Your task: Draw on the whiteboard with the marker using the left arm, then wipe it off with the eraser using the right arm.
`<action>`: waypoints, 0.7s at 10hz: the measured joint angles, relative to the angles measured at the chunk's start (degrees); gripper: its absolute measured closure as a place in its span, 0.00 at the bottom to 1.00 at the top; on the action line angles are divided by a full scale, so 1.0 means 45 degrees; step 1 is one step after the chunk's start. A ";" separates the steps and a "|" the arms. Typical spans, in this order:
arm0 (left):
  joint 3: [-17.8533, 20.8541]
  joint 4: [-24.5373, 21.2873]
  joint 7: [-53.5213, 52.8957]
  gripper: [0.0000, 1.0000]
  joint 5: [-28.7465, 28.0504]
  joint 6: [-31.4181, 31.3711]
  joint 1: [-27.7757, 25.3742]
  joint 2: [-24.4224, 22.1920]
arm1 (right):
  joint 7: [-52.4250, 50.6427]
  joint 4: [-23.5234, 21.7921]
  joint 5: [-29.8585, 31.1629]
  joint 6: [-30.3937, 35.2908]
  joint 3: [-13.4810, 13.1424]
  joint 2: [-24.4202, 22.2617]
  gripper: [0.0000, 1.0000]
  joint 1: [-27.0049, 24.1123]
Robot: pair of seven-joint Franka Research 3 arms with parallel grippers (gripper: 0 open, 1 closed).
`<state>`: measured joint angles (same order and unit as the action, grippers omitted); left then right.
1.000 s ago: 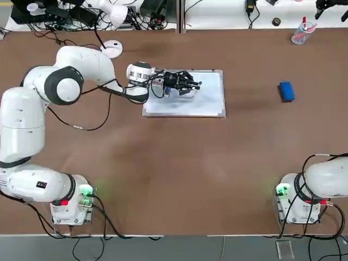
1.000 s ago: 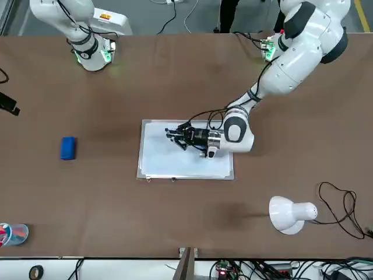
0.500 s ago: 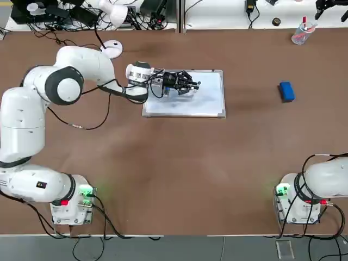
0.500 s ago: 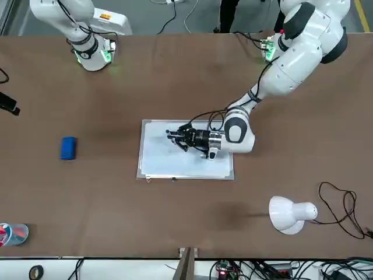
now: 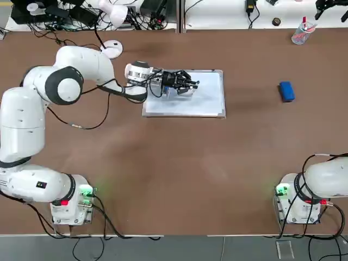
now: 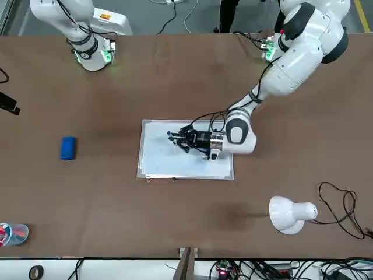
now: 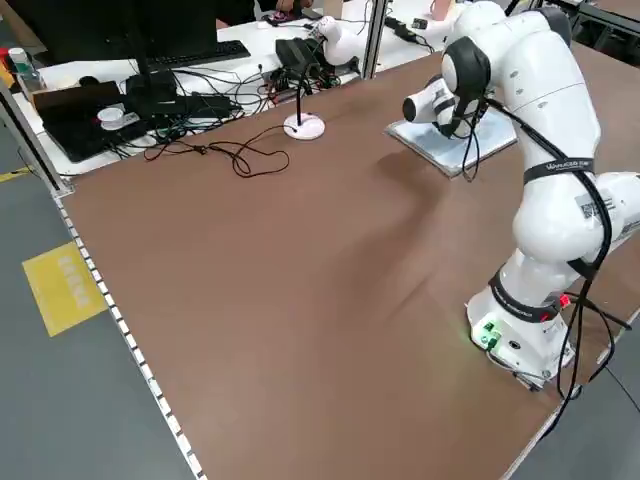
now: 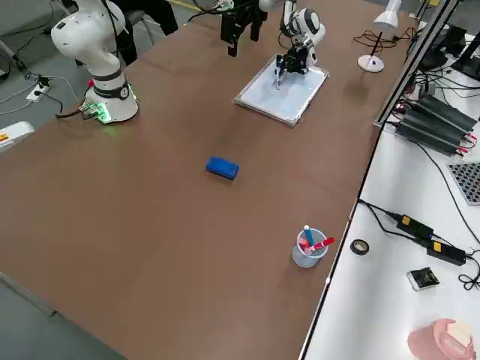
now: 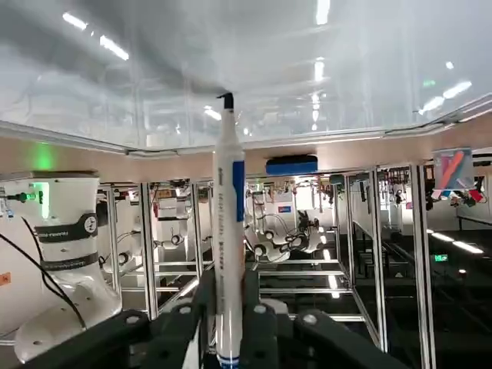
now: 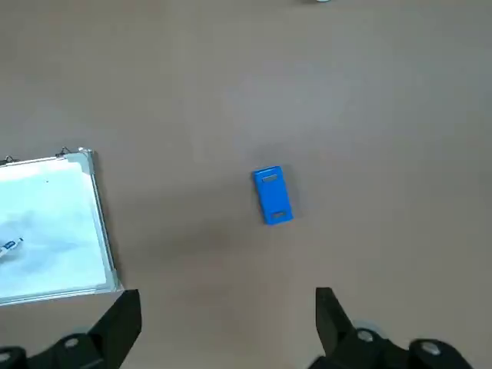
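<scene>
The whiteboard (image 5: 206, 101) lies flat at the middle of the table, also in the front view (image 6: 166, 166). My left gripper (image 5: 188, 84) reaches low over its left half, fingers pointing to the right, shut on the marker (image 9: 229, 223). In the left wrist view the marker's dark tip meets the glossy board surface. The blue eraser (image 5: 286, 91) lies alone on the table to the right of the board. The right wrist view looks down on the eraser (image 10: 273, 195) from high up, and my right gripper (image 10: 223, 323) is open and holds nothing.
A white lamp stands beyond the board's left end, its round base (image 5: 112, 50) on the table and its head (image 6: 291, 214) low over it. A clear cup with pens (image 5: 300, 33) sits at the far right corner. A thin cable (image 5: 81, 126) trails under the left arm.
The left gripper with the marker has slid a little across the board, to the left and toward the far edge. The right arm and the eraser have not moved.
</scene>
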<state>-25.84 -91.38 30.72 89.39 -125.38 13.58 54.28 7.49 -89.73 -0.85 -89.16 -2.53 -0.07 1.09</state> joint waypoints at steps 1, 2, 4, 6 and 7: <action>0.0062 0.0050 0.0000 0.82 0.0000 0.0000 -0.0009 -0.0002 | 0.0000 0.0000 -0.0002 0.0004 0.0000 0.0000 0.00 0.0000; 0.0112 0.0082 0.0000 0.82 -0.0007 0.0000 -0.0034 -0.0012 | 0.0000 0.0000 -0.0003 0.0009 0.0000 0.0000 0.00 0.0000; 0.0160 0.0091 0.0035 0.82 -0.0133 0.0007 -0.0109 -0.0046 | 0.0000 -0.0002 -0.0021 0.0014 0.0000 0.0000 0.00 0.0000; 0.0166 0.0062 0.0174 0.82 -0.0220 0.0014 -0.0179 -0.0078 | 0.0000 -0.0008 -0.0070 0.0032 0.0000 0.0000 0.00 0.0000; 0.0197 -0.0010 0.0255 0.82 -0.0245 0.0015 -0.0194 -0.0145 | 0.0000 -0.0015 -0.0084 0.0040 0.0000 0.0000 0.00 0.0000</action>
<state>-24.95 -91.43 31.87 88.29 -125.31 12.71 53.63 7.49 -89.80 -1.22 -88.98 -2.53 -0.07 1.08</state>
